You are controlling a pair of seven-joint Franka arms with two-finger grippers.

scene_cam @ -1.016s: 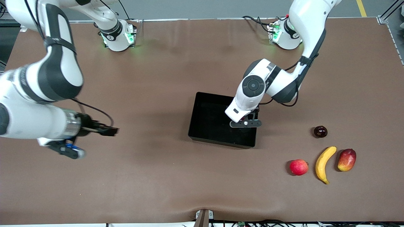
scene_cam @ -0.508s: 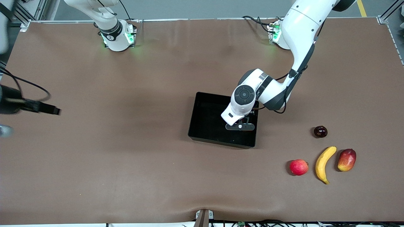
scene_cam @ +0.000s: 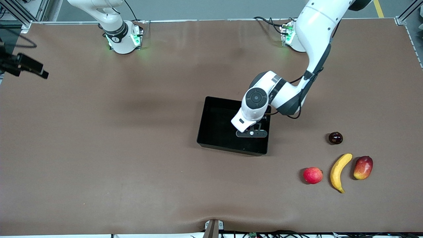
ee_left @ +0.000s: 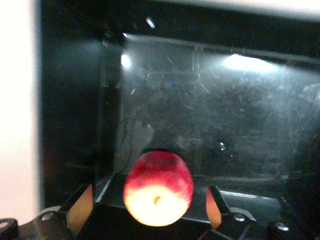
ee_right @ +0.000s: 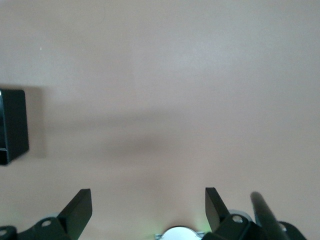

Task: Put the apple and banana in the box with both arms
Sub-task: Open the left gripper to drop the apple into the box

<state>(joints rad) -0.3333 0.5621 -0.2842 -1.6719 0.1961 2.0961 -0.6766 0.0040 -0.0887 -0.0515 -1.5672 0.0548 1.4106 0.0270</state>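
The black box [scene_cam: 216, 127] sits mid-table. My left gripper [scene_cam: 251, 133] hangs low inside it, at the wall toward the left arm's end. In the left wrist view the left gripper [ee_left: 148, 212] is open. The red apple [ee_left: 158, 187], with a yellow patch and a stem dimple, sits between the fingers [ee_left: 80, 210] with a gap on each side, over the box floor [ee_left: 240, 115]. The left hand hides the apple in the front view. The banana [scene_cam: 339, 171] lies on the table toward the left arm's end. My right gripper [ee_right: 148, 210] is open and empty over bare table.
A red round fruit with a nub [scene_cam: 312, 175], a red-yellow mango [scene_cam: 363, 167] and a dark round fruit [scene_cam: 335, 138] lie around the banana. Only a black part of the right hand [scene_cam: 29, 67] shows at the right arm's end. A box corner [ee_right: 12, 125] shows in the right wrist view.
The right arm has swung up and away toward its end of the table, mostly out of the front view. The left gripper has shifted slightly farther over the box.
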